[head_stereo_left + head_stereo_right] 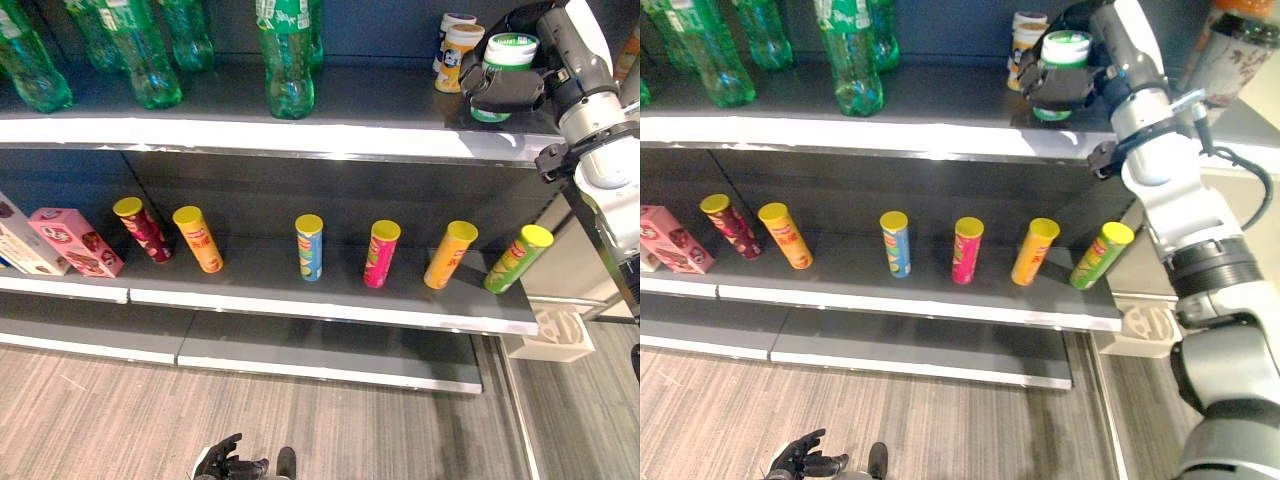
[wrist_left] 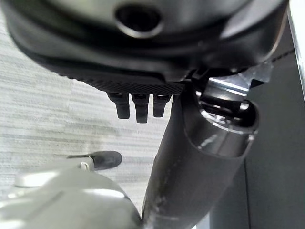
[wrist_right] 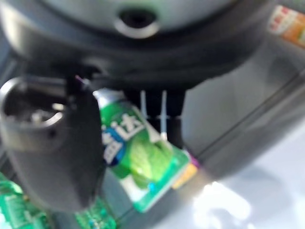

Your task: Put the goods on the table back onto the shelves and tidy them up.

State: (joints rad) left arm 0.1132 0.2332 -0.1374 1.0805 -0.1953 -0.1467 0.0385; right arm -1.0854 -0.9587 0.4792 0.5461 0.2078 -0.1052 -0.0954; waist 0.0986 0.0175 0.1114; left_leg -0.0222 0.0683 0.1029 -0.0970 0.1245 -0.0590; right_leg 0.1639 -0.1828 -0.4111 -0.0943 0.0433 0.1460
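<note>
One green canister (image 1: 505, 62) with a white lid and green rim is the item I have in hand. It stands at the right end of the upper shelf (image 1: 300, 125), long axis vertical, lid upward, base at the shelf surface, though I cannot confirm contact. In the right wrist view its green and white label is visible between thumb and fingers. My right robot hand (image 1: 505, 85) is curled around its body, thumb on one side and fingers on the other. Just beside it, toward the back, stand an orange tub and a white and blue one (image 1: 458, 40). Green bottles (image 1: 285, 55) stand further left on the same shelf. Six chip tubes (image 1: 310, 245) stand apart in a row on the middle shelf (image 1: 330, 300), with pink boxes (image 1: 75, 240) at its left end. My left robot hand (image 1: 225, 462) hangs low over the floor, fingers loosely spread.
</note>
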